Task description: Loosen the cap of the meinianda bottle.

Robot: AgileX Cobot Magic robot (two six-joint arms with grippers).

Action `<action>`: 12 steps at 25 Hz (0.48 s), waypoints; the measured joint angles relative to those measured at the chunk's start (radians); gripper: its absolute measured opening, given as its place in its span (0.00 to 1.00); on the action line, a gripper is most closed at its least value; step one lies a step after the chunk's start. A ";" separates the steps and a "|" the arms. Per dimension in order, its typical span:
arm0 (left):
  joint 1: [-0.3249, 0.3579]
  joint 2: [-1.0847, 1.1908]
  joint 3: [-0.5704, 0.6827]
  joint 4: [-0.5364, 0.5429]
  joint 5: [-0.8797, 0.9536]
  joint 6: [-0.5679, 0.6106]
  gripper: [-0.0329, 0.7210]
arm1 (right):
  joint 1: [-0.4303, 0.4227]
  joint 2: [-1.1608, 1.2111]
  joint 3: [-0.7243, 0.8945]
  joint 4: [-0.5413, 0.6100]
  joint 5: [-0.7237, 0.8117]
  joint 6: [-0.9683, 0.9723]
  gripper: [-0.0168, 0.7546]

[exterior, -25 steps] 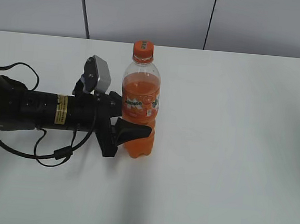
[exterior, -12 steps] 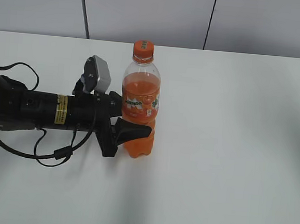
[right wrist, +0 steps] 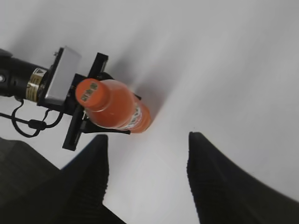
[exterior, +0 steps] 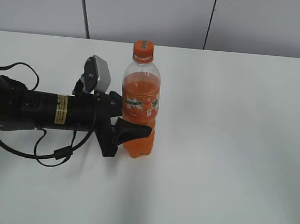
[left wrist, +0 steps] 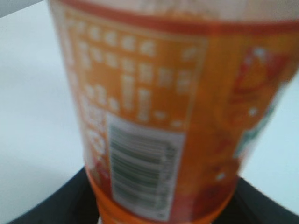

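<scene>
The bottle (exterior: 139, 103) stands upright on the white bench (exterior: 230, 149), nearer the far edge and a little left of the middle, orange cap (exterior: 143, 49) on top. The left gripper (exterior: 130, 128) is clamped round the bottle's lower body, just under the label. The right gripper (right wrist: 147, 170) hangs high above the bottle, jaws spread wide and holding nothing.

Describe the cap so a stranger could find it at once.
On the white table stands one tall bottle of orange drink, held low down by the left pincer. The cap is the small ribbed orange lid on top of its clear neck, untouched.
</scene>
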 joint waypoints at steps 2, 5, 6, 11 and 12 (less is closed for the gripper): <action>0.000 0.000 0.000 0.000 0.000 0.000 0.57 | 0.064 0.032 -0.006 -0.016 0.000 0.012 0.55; 0.000 0.000 0.000 -0.001 0.000 0.000 0.57 | 0.134 0.075 -0.010 -0.024 0.000 0.026 0.55; 0.000 0.000 0.000 -0.001 0.000 0.000 0.57 | 0.154 0.091 -0.013 -0.031 0.000 0.030 0.55; 0.000 0.000 0.000 -0.002 0.000 0.000 0.57 | 0.225 0.176 -0.084 -0.072 0.001 0.052 0.55; 0.000 0.000 0.000 -0.002 0.000 0.000 0.57 | 0.229 0.190 -0.102 -0.072 0.001 0.055 0.55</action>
